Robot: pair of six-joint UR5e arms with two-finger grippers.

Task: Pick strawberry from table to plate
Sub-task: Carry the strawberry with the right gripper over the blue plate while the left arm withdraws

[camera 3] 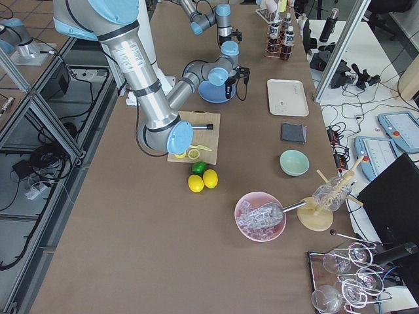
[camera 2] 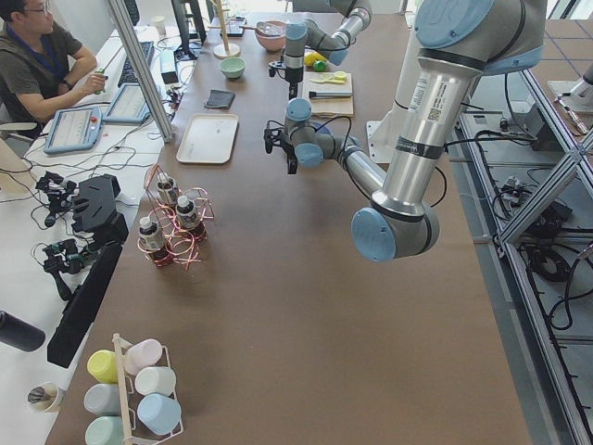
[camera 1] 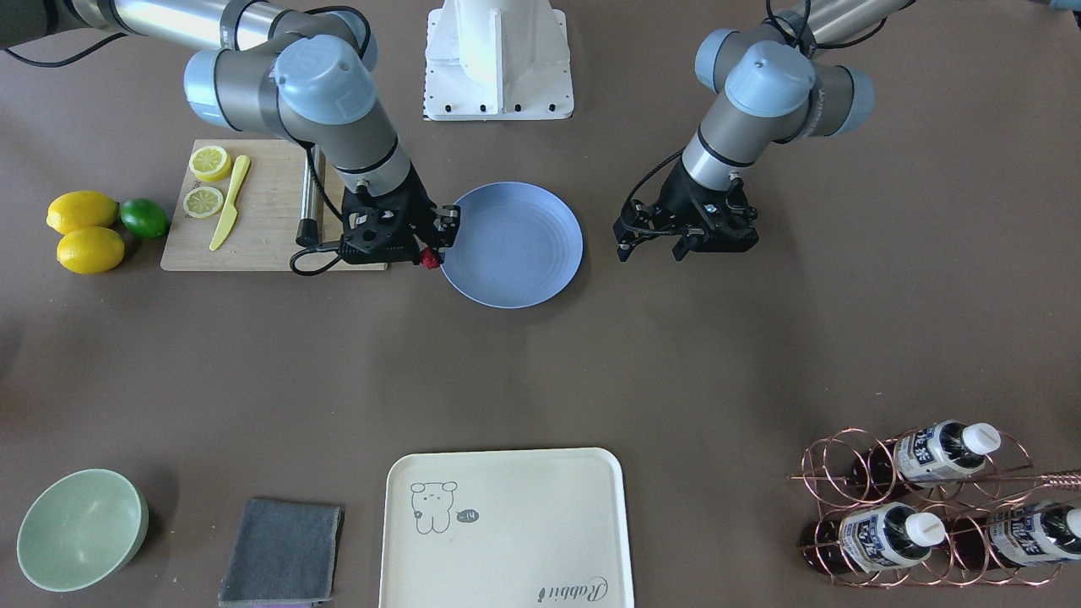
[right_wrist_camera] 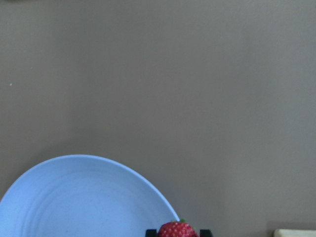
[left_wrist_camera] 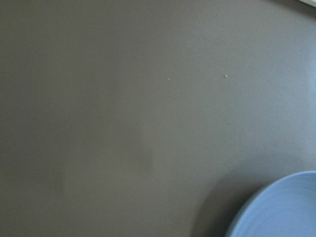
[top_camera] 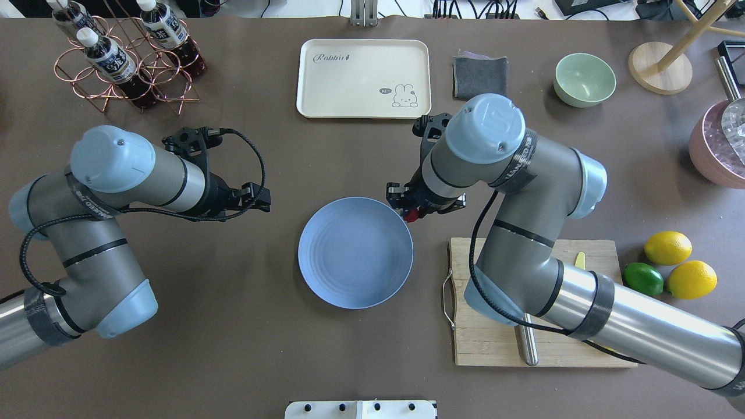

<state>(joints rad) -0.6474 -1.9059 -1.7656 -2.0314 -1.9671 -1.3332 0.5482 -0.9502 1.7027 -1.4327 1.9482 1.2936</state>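
Strawberry (camera 1: 431, 259) pinched between fingers of my right hand (camera 1: 429, 253), just beside plate (camera 1: 512, 245) rim. Pick apparently done; remaining: carry over plate, release. My left hand (camera 1: 688, 241): open.

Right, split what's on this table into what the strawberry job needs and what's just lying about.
Job: strawberry, gripped in the right hand; light-blue plate; table.

Lying about: lemons, lime, cutting board, green bowl, cream tray, grey cloth, bottle rack.
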